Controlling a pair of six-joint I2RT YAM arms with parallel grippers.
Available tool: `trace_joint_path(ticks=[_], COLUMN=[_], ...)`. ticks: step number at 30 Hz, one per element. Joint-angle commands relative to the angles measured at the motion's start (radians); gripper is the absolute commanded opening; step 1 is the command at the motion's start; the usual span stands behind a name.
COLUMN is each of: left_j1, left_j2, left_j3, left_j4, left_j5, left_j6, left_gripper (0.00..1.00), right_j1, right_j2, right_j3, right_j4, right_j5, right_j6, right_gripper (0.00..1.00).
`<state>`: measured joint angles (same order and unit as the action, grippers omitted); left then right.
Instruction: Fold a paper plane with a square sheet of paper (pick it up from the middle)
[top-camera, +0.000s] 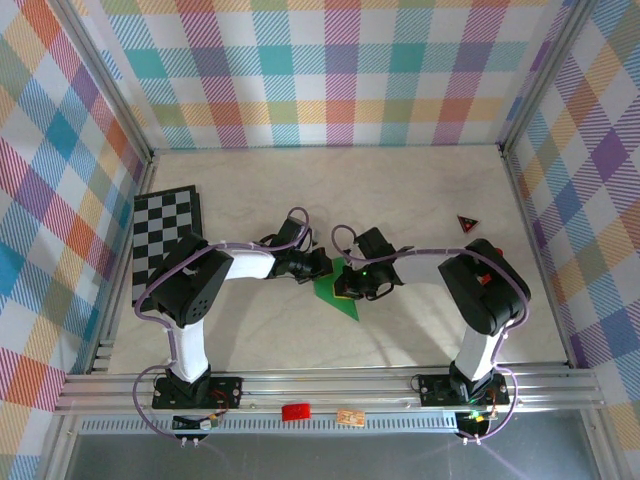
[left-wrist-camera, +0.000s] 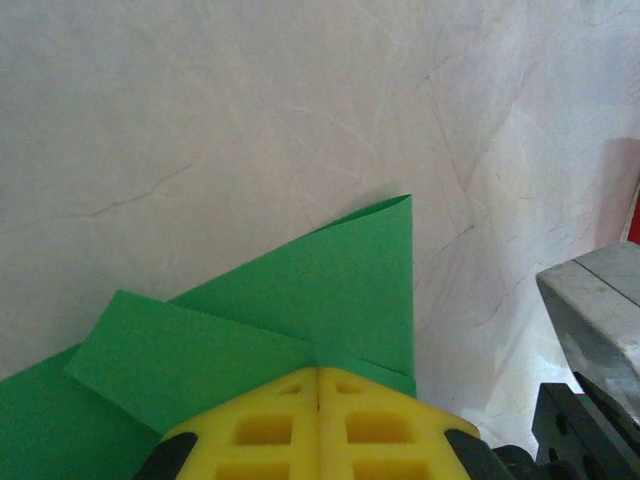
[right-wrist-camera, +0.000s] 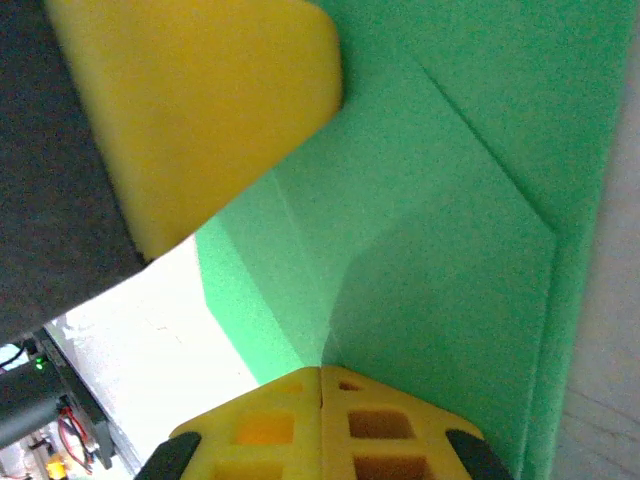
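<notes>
Top external: both arms are reaching toward the middle of the table (top-camera: 430, 180). The left gripper (top-camera: 320, 270) and right gripper (top-camera: 352, 287) are meeting almost tip to tip over the green paper (top-camera: 340, 304). The green paper is lying flat near the table centre, partly hidden under both grippers, with one pointed corner sticking out toward the near edge. The fingers are too small here to tell how they are standing. A chessboard (top-camera: 165, 235) is lying at the far left, well apart from the paper. A small red-and-black triangle (top-camera: 467, 223) is sitting off to the right. A red rectangular block is lying by the aluminium rail (top-camera: 330, 385) between the two bases

Left wrist: the left gripper (left-wrist-camera: 318, 375) is showing its yellow fingers (left-wrist-camera: 260, 430) pressed tight together. The tips are resting down on the green paper (left-wrist-camera: 320, 290), not pinching it. The paper is lying in folded layers, one flap over another, with a pointed corner aiming away from the camera. The grey body (left-wrist-camera: 600, 300) of the other arm is showing at the right edge

Right wrist: the right gripper (right-wrist-camera: 321, 375) is also showing its yellow fingers (right-wrist-camera: 260, 430) pressed together, tips sitting on the green paper (right-wrist-camera: 460, 200). Diagonal layered edges are running across the paper. One yellow finger (right-wrist-camera: 200, 110) of the left gripper is sitting at the upper left, just over the paper; contact cannot be told
</notes>
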<state>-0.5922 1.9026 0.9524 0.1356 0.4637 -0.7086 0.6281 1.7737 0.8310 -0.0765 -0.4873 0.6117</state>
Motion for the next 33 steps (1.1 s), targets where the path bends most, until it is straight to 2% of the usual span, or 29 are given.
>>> trace_joint_path(ticks=[1, 4, 9, 12, 18, 22, 25, 33], left_j1=[0.008, 0.008, 0.008, 0.008, 0.008, 0.008, 0.009, 0.023], left_j2=[0.053, 0.057, 0.052, 0.048, 0.05, 0.051, 0.056, 0.054], left_j3=[-0.038, -0.037, -0.039, -0.04, -0.038, -0.038, -0.033, -0.033], left_j4=[-0.082, -0.083, -0.077, -0.08, -0.075, -0.074, -0.078, -0.091], left_j5=[-0.059, -0.053, -0.053, -0.054, -0.051, -0.051, -0.048, -0.045], left_j6=[0.028, 0.029, 0.029, 0.028, 0.024, 0.023, 0.024, 0.038], left_gripper=[0.06, 0.06, 0.06, 0.06, 0.06, 0.06, 0.05, 0.06], right_j1=[-0.001, -0.002, -0.004, -0.004, 0.002, 0.003, 0.003, 0.002], right_j2=[-0.054, -0.11, -0.137, -0.101, 0.012, 0.035, 0.058, -0.103], right_j3=[-0.068, -0.098, -0.055, -0.026, 0.058, 0.077, 0.063, -0.087], right_j4=[-0.109, -0.122, -0.08, 0.001, 0.04, -0.017, -0.048, -0.138], right_j5=[-0.005, -0.026, -0.031, -0.031, -0.014, 0.061, 0.055, 0.037], right_j6=[-0.063, -0.064, -0.008, 0.055, 0.097, 0.077, 0.044, -0.007], right_gripper=[0.03, 0.04, 0.05, 0.06, 0.06, 0.08, 0.08, 0.11])
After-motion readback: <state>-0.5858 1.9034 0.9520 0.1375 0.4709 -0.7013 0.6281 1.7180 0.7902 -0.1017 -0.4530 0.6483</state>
